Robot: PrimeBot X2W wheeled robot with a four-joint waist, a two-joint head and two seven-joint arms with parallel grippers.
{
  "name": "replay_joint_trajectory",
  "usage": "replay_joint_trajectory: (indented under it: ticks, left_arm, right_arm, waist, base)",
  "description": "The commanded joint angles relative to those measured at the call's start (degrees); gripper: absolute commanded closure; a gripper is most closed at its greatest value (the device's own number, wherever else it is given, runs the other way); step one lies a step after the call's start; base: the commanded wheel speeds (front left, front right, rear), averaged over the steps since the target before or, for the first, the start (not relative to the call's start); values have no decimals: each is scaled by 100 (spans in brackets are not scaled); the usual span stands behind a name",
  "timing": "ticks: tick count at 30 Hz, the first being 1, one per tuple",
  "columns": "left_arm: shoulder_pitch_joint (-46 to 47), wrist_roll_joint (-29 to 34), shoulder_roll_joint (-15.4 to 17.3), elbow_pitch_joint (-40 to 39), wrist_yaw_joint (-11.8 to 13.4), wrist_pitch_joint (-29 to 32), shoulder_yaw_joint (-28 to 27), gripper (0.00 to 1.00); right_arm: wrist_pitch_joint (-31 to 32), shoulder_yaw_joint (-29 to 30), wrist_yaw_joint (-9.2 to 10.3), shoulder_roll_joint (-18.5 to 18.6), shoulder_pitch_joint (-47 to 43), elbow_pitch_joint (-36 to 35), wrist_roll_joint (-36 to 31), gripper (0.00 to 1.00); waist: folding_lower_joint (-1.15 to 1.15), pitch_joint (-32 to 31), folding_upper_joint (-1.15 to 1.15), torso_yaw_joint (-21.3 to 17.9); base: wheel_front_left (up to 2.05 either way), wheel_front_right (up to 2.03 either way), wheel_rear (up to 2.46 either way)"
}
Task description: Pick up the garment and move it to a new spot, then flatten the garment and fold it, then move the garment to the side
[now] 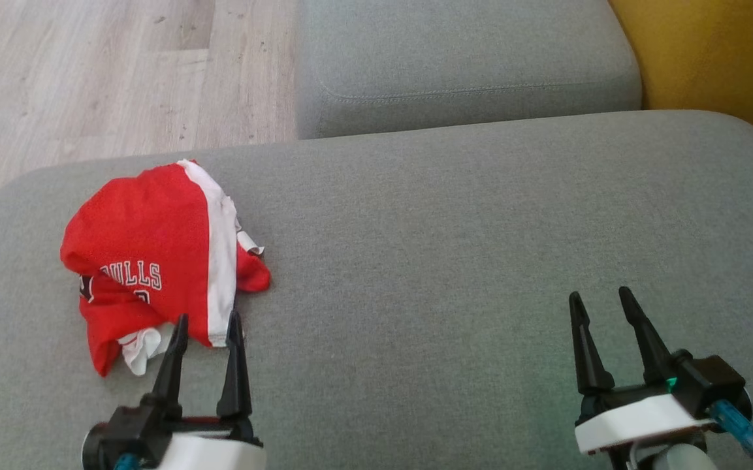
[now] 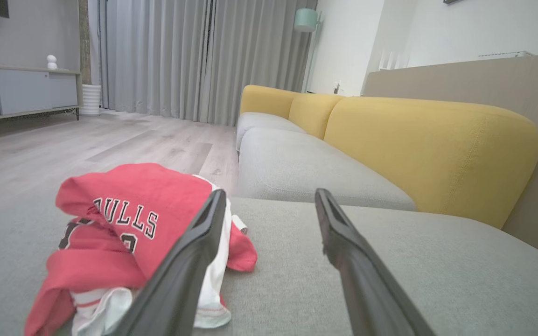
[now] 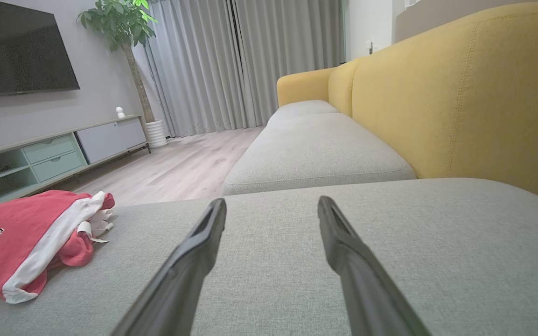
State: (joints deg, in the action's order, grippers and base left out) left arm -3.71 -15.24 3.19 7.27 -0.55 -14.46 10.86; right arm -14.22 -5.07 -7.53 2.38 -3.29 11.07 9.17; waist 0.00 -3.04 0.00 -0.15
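Garment (image 1: 154,254): red jersey with a white side stripe, "ULLS" lettering readable. It lies crumpled in a heap on the grey sofa cushion (image 1: 448,228), near the far left corner. White fabric shows at the heap's near side.

Left hand (image 1: 208,320): fingers spread apart, nothing between them. The tips are at the garment's near edge, one overlapping the white stripe; contact cannot be determined.

Right hand (image 1: 599,294): fingers spread, empty, over bare cushion toward the right end, well apart from the garment.

Beyond the far edge: second grey cushion (image 1: 461,65), wood floor (image 1: 89,78), yellow backrest (image 1: 709,52).
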Motion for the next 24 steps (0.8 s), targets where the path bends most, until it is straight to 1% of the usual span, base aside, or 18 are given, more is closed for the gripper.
replay_joint_trajectory:
  ticks: [1,7,12,17,24]
  left_arm:
    - [176,-32,-26,-144,-5,-53,-217,0]
    - [214,-172,-30,-120,34,-53,-170,0]
    - [240,-165,-30,-106,55,-54,-139,0]
    - [243,-67,-31,-82,57,-54,-174,0]
    - [219,95,-31,-25,19,-54,-348,0]
  right_arm:
    - [-78,-148,4,50,178,-171,23,0]
    - [-78,-201,4,50,214,-162,125,0]
    - [-78,-307,4,50,223,-183,185,0]
    - [-78,-461,4,50,201,-184,230,0]
    - [-78,-709,4,50,181,-149,336,0]
  waist:
    - [0,-7,0,-2]
    - [0,-8,0,17]
    - [0,-9,0,200]
    - [0,5,0,574]
    - [0,-4,0,1263]
  base:
    - [0,0,0]
    - [0,0,0]
    - [0,0,0]
    - [0,0,0]
    - [0,0,0]
